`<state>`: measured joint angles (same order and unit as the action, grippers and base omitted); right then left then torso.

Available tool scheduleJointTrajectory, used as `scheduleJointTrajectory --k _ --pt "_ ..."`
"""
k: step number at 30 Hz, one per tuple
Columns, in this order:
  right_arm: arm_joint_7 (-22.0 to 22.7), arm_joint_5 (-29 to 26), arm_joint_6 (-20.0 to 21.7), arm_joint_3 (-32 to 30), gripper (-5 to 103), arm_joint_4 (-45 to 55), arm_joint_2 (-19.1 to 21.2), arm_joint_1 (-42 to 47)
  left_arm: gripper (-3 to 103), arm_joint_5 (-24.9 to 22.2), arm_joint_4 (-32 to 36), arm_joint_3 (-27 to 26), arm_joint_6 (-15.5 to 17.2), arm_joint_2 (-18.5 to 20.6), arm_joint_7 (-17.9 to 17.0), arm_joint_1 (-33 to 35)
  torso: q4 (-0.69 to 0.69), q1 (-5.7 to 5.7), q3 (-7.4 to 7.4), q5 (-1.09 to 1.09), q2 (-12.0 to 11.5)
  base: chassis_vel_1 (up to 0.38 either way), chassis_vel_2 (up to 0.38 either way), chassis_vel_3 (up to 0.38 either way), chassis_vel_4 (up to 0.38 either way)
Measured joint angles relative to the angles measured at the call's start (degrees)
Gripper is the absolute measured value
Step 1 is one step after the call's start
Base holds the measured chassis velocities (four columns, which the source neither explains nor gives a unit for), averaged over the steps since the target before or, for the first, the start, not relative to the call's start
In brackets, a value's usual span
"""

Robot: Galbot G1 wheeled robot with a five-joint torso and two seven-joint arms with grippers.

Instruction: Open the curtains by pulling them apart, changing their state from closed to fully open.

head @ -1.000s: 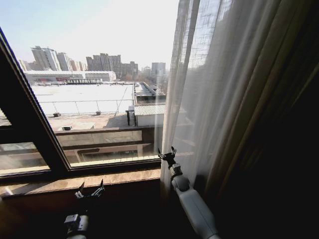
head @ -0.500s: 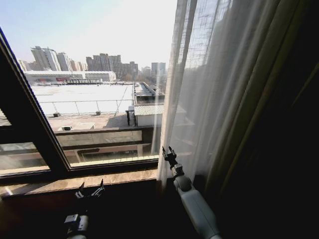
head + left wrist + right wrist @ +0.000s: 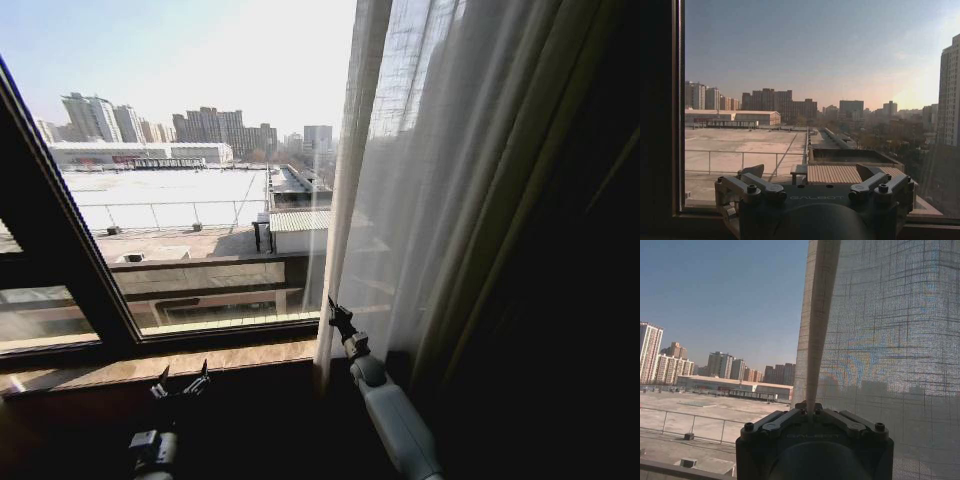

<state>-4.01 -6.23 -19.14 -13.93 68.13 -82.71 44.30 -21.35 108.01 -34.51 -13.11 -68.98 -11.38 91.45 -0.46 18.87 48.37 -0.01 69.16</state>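
Note:
A sheer white curtain (image 3: pixel 450 200) hangs over the right half of the window, and its pleated left edge falls to the sill. My right gripper (image 3: pixel 340 322) reaches up to that edge at sill height. In the right wrist view the right gripper (image 3: pixel 810 407) is shut on the curtain's (image 3: pixel 890 340) folded edge hem, which rises straight up from between the fingers. My left gripper (image 3: pixel 180 383) is low in front of the sill at the left, open and holding nothing. In the left wrist view the left gripper (image 3: pixel 810 172) faces the bare glass with its fingers spread wide.
A dark brown drape (image 3: pixel 580 300) hangs right of the sheer curtain. A slanted dark window frame (image 3: pixel 70 250) crosses the left side. A wooden sill (image 3: pixel 150 365) runs below the glass. Rooftops and city buildings lie outside.
The right gripper, open a second ago, moved slightly to the right onto the curtain's left edge and shut on it. The left arm has not moved.

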Motion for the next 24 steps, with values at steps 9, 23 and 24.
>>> scheduleJointTrajectory --k 9,23,24 --pt "-0.2 0.1 0.2 -0.4 0 -1.7 -0.2 -1.1 100 0.0 0.0 0.0 0.0 0.0 0.0 0.0 0.01 0.0 0.0 -0.01 0.0 -0.04 -0.043 0.041 0.041" --pt "-1.7 0.2 -0.9 -1.1 0 -4.3 -0.4 -2.3 100 0.0 0.0 0.0 0.0 0.0 0.0 0.0 -0.01 0.01 0.0 0.01 0.0 -0.231 -0.221 0.235 0.216" --pt "-1.9 0.2 -1.0 -1.2 0 -4.4 -0.4 -2.3 100 0.0 0.0 0.0 0.0 0.0 0.0 0.0 -0.01 0.0 0.0 -0.01 0.0 -0.328 -0.309 0.323 0.328"
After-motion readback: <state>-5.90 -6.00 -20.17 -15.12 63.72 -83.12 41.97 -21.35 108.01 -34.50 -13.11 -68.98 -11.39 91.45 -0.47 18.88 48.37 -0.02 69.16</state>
